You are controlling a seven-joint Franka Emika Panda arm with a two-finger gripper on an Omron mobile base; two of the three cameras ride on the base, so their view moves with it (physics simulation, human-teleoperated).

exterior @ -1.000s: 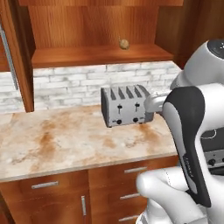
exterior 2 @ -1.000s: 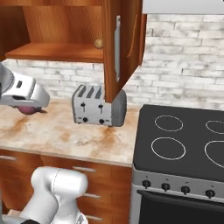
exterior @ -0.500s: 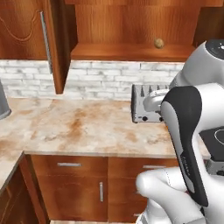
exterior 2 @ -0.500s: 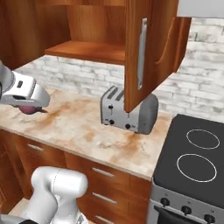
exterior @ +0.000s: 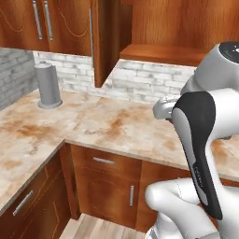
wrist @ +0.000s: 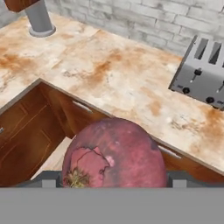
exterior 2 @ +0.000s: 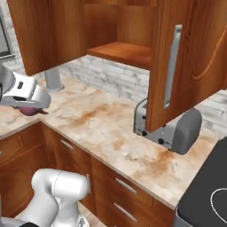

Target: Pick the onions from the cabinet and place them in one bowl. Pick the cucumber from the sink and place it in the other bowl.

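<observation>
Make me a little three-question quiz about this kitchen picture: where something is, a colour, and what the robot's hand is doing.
1. Where does the toaster stand?
A. On the counter under the open cabinet door
B. On the cabinet shelf
C. On the floor

2. What colour is the onion at the hand?
A. Green
B. Dull purple-red
C. White

3. What is the hand doing?
A. Hanging empty
B. Pressing a toaster lever
C. Holding the onion

Answers:
1. A: the toaster sits on the marbled counter below the wooden door.
2. B: the onion looks purple-red in the hand view.
3. C: the hand carries the onion, away from the counter's edge.
</observation>
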